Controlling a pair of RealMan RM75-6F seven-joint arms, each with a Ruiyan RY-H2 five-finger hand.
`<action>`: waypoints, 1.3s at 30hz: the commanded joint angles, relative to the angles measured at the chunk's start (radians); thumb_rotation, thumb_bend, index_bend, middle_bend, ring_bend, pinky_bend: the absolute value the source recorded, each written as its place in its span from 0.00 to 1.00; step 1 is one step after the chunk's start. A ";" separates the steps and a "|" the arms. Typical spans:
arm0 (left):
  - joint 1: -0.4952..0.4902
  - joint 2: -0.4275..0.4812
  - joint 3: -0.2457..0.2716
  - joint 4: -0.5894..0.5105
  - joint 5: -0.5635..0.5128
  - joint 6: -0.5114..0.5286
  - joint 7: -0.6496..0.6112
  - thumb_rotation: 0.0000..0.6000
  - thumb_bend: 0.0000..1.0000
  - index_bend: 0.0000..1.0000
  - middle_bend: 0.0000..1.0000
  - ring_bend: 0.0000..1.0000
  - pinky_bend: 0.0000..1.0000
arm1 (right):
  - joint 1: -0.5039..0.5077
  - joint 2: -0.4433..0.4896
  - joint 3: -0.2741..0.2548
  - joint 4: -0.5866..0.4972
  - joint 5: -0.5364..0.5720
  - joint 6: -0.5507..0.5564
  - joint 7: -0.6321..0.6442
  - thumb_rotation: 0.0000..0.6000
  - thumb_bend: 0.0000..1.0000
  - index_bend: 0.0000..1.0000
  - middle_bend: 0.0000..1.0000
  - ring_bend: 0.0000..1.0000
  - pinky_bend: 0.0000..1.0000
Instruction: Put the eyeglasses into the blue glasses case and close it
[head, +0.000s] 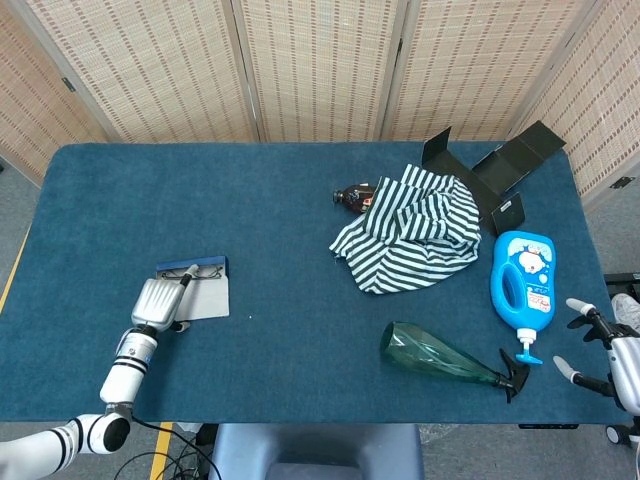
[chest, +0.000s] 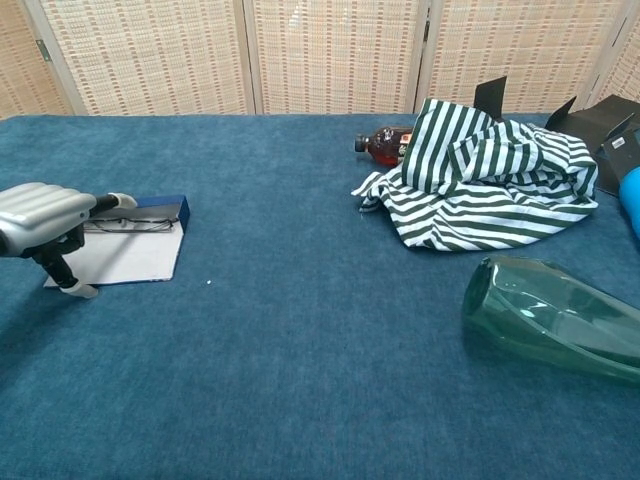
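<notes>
The blue glasses case (head: 207, 296) lies open near the table's left front, its pale lid flat on the cloth. Inside its blue tray, the dark-framed eyeglasses (head: 190, 271) lie folded; the chest view shows them as eyeglasses (chest: 130, 225) on the case (chest: 135, 255). My left hand (head: 156, 302) hovers at the case's left side, and holds nothing. In the chest view this left hand (chest: 40, 215) has one fingertip over the tray's left end and its thumb by the lid's near corner. My right hand (head: 608, 365) sits off the table's right front corner, fingers spread and empty.
A striped cloth (head: 415, 228) is heaped at centre right, with a brown bottle (head: 352, 198) beside it and black boxes (head: 500, 170) behind. A blue detergent bottle (head: 522, 283) and a green spray bottle (head: 440, 355) lie on their sides at the right front.
</notes>
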 joint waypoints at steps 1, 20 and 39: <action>-0.002 -0.002 -0.008 0.008 -0.001 -0.001 -0.002 1.00 0.14 0.12 0.99 0.94 0.99 | -0.001 0.001 0.000 -0.001 0.000 0.002 0.000 1.00 0.20 0.18 0.41 0.51 0.42; -0.006 -0.004 -0.063 0.041 0.056 0.050 -0.103 1.00 0.14 0.27 0.99 0.94 0.99 | -0.002 0.003 0.000 -0.008 0.000 0.003 -0.007 1.00 0.20 0.18 0.41 0.51 0.42; -0.013 -0.081 -0.076 0.176 0.133 0.060 -0.221 1.00 0.39 0.59 0.99 0.94 0.99 | -0.001 0.003 0.002 -0.004 0.009 -0.005 -0.005 1.00 0.20 0.18 0.41 0.51 0.42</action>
